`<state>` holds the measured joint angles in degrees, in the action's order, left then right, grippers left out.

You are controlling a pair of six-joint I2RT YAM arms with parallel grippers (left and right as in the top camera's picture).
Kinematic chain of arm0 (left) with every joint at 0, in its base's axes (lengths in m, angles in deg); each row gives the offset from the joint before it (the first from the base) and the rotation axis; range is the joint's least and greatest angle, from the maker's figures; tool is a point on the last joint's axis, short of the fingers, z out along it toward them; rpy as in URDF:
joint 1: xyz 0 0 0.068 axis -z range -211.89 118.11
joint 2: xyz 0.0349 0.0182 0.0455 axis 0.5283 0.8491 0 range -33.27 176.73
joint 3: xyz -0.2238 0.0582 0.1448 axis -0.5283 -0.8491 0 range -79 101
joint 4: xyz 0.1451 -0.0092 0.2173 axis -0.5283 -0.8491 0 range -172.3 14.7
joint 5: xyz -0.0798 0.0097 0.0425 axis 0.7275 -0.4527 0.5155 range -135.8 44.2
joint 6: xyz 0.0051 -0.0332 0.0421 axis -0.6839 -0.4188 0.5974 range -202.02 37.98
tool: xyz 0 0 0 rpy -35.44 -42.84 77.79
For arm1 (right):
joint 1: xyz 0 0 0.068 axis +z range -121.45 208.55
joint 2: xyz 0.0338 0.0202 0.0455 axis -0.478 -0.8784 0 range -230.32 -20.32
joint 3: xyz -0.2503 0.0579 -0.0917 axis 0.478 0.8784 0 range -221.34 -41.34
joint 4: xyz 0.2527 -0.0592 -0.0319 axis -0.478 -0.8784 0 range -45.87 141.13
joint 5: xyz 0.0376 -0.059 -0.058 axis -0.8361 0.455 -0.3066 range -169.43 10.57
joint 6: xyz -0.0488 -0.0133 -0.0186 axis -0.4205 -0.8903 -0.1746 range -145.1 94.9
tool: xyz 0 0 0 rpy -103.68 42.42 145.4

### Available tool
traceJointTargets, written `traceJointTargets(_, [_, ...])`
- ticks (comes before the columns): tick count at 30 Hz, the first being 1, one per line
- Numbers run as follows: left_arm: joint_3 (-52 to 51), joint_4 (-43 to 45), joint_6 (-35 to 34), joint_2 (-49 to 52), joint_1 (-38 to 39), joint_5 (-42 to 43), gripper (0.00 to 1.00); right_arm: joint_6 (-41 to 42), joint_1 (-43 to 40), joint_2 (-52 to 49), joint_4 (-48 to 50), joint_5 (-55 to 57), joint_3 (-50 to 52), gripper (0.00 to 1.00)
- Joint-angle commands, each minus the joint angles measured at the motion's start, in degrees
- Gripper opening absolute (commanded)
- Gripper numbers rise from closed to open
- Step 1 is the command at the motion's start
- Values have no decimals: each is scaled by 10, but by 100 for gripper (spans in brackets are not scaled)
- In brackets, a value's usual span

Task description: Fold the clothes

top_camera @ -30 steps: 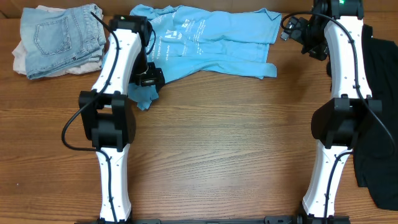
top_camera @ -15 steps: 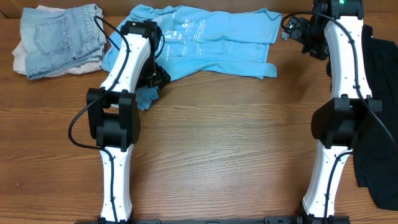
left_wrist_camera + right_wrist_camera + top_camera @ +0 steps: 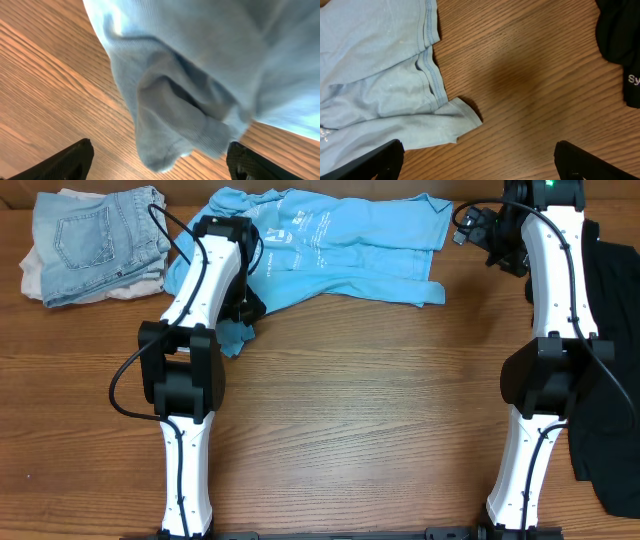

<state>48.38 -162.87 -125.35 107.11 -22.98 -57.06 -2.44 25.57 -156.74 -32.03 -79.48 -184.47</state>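
The sky-blue T-shirt lies crumpled across the far middle of the table, white lettering up. Its bunched sleeve hangs between the wide-apart fingers of my left gripper, which is open and straddles the cloth without pinching it. From overhead the left gripper sits at the shirt's lower-left corner. My right gripper is open over bare wood, to the right of the shirt's corner; overhead it is at the far right. The black shirt lies along the right edge, its white logo partly in view.
A pile of folded light-blue jeans over pale cloth sits at the far left corner. The wooden table stretches between the two arm bases.
My left arm has turned its gripper and lowered it a little over the sleeve, and its jaws have narrowed a little. The right arm has not moved.
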Motion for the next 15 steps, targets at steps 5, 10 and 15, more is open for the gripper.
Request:
traceJointTargets(5, [28, 3, 10, -5, -4, -13, 77, -2, -2, 1, -1, 6, -8, 100])
traceJointTargets(10, [0, 31, 53, -3, -3, 17, 82, -2, -2, 1, -2, 6, -8, 100])
traceJointTargets(15, [-31, 43, 56, -2, -3, 23, 83, -2, -2, 1, -2, 6, -8, 100])
